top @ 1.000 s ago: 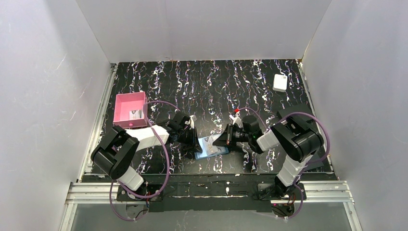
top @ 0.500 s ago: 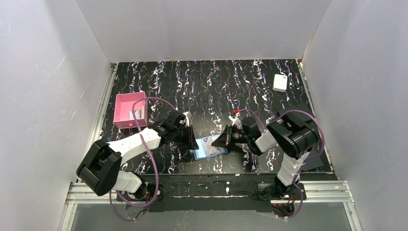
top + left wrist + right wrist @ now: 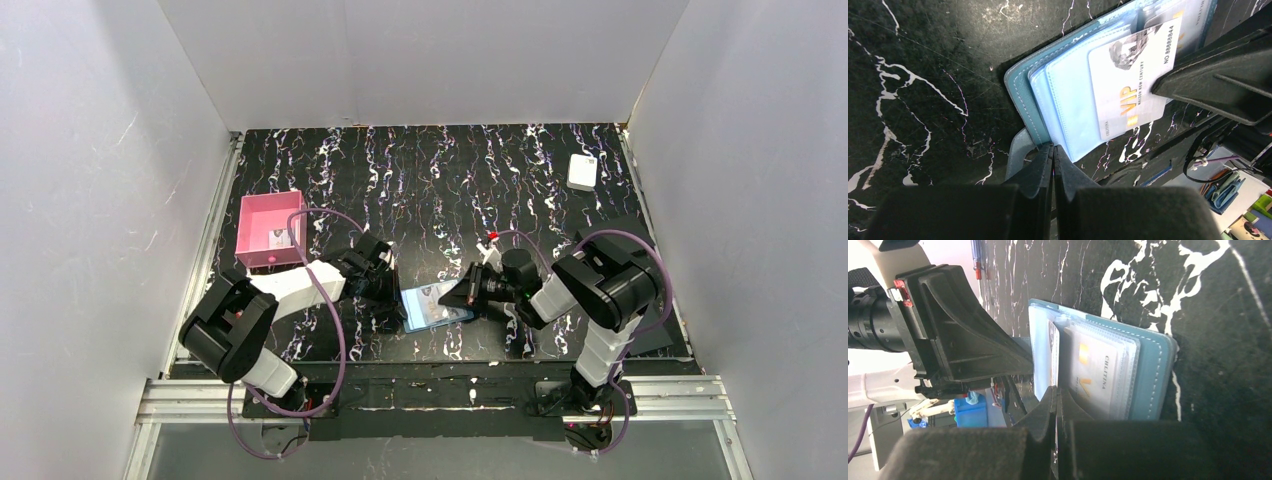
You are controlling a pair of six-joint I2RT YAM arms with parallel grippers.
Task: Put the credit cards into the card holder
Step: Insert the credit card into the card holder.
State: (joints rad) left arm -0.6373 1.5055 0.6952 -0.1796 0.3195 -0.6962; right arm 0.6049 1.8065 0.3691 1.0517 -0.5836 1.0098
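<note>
Close to the desk's (image 3: 420, 190) near edge, about midway along it, the card holder (image 3: 438, 314) lies opened flat between the two arms. It is a teal folding wallet with pale stitching around a rounded corner, and inside it are soft, glossy blue-grey sleeves (image 3: 1068, 100).

The left claw (image 3: 1052, 149) has its jaws pressed together, with the tips at the wallet's edge just beside the limp snap tab (image 3: 1017, 152). It looks placed to pin the light wallet so it cannot slide. Whether it pinches anything I cannot tell.

From the opposite side the right claw (image 3: 1055, 390) also has its jaws together. In the left wrist view they appear clamped on the edge of a credit card (image 3: 1128, 75). This card is stiff, thin and white, with a gold VIP mark and a grey portrait, and it lies across the sleeves, on top of them. Gripping the card by its edge would leave its free end able to slide into a slot. A similar card (image 3: 1093, 380) already sits under clear plastic in the wallet.

Farther back, by the left edge, a square pink tray (image 3: 258, 220) with upright walls holds another small pale card (image 3: 283, 238), likely waiting its turn. A white box (image 3: 582, 171) rests near the far right corner.
</note>
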